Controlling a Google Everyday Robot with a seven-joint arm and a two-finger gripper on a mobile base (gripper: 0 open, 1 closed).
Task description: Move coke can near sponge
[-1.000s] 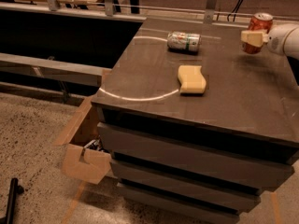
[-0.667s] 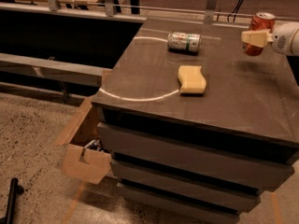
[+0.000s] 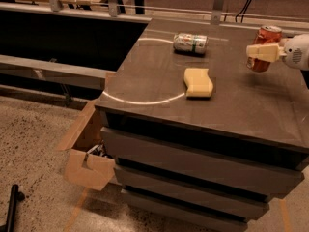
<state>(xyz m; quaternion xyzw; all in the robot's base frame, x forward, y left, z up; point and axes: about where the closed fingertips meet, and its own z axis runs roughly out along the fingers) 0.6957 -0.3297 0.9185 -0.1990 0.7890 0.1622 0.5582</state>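
Observation:
The red coke can (image 3: 267, 36) stands upright at the right side of the dark table (image 3: 145, 81), gripped around its middle. My gripper (image 3: 261, 53) reaches in from the right edge and is shut on the can; one pale finger (image 3: 263, 52) crosses the can's front, the other is hidden behind it. The can seems to hang just above the tabletop, with a shadow under it. The pale yellow sponge (image 3: 198, 82) lies flat near the table's middle, to the left of the can and nearer the front, well apart from it.
A silver-and-green can (image 3: 190, 43) lies on its side behind the sponge. A white arc (image 3: 145, 102) is painted on the tabletop. Metal rails (image 3: 111, 13) run along the far edge. An open cardboard box (image 3: 89, 153) sits on the floor at the table's left front.
My gripper has carried the coke can a little toward the front of the table. The sponge and the silver-and-green can have not moved.

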